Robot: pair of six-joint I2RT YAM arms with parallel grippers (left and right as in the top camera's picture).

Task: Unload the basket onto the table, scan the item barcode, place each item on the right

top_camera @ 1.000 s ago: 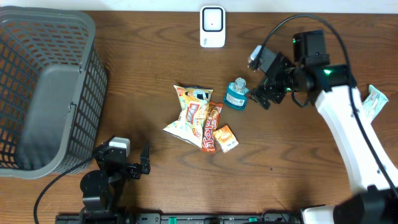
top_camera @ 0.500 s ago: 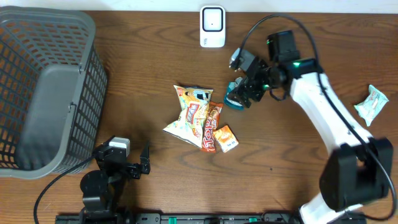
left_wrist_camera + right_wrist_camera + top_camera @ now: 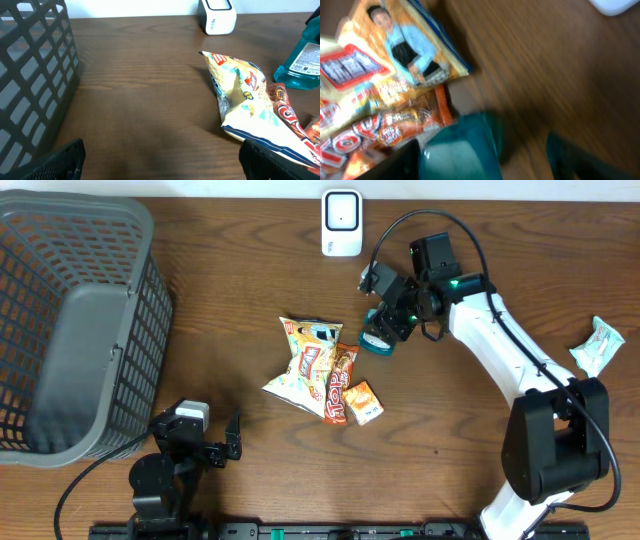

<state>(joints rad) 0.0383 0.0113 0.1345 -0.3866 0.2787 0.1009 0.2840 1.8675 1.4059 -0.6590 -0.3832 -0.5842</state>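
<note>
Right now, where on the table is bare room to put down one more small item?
Bare wood lies between the grey plastic mesh basket and the pile of colourful snack packets, and between that pile and the white right arm. Crowded around the teal plastic bottle, beside the pile.

We see the right hand (image 3: 388,323) low over the teal bottle (image 3: 377,340), which sits on the desk (image 3: 230,290) just right of a heap of snack bags (image 3: 312,368). A small orange packet (image 3: 363,402) lies against the heap's lower right. A white scanner (image 3: 342,222) stands at the far edge, a grey basket (image 3: 150,320) at the left, and a pale green wrapper (image 3: 597,345) far right. The left hand (image 3: 230,445) rests near the front edge.
</note>
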